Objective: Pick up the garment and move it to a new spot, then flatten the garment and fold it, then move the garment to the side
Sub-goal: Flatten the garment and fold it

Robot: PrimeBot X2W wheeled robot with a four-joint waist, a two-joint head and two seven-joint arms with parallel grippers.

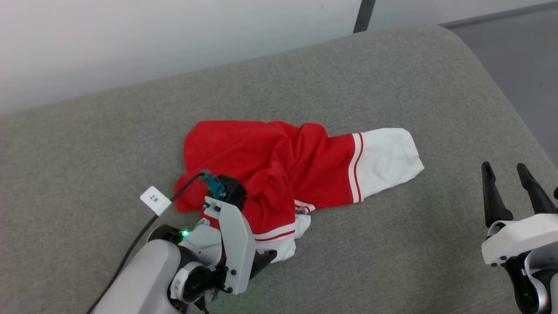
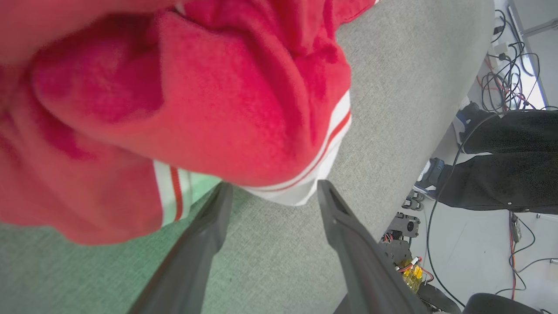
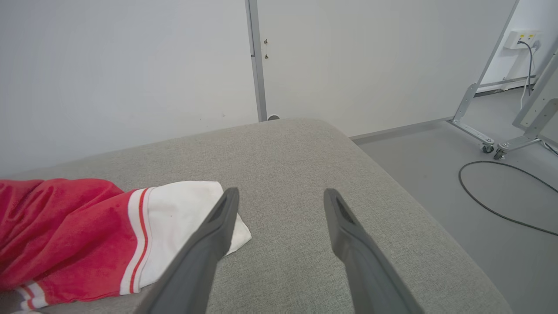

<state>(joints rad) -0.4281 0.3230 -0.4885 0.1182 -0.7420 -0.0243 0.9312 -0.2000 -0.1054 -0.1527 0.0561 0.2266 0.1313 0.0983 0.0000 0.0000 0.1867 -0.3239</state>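
Nearest to us, the left gripper [image 2: 273, 187] is at the near left edge of the garment [image 1: 270, 161]. Its fingers [image 2: 196, 244] are spread wide and hold nothing, and their tips sit either side of a white hem with a red stripe, just above the grey cushion [image 1: 348, 78]. We cannot tell whether the tips touch the cloth. A black cable [image 1: 139, 235] runs along that arm and carries a small white tag [image 1: 155, 199]. The tag has a short dark mark that starts with what looks like a 2, and the rest is too small for us to read. At the near right, the right gripper [image 1: 503, 165] points away from us. Its fingers are also fully apart and empty, and it is well clear of the garment. The garment lies crumpled in the middle of the cushion. It is a red heap with folds bunched towards the left arm, and one white sleeve [image 1: 383, 159], edged with red and white stripes, lies flat to the right. Further off, the cushion ends in a rounded far right corner against a pale wall [image 1: 130, 39]. In the left wrist view, a person's dark trouser legs [image 2: 505, 174] and shoes [image 2: 429, 172] stand on the floor beyond the cushion's edge, among loose wires [image 2: 505, 83]. The right wrist view shows a wheeled metal frame [image 3: 484, 144] on the grey floor and a wall socket [image 3: 521, 38] with a lead plugged in.
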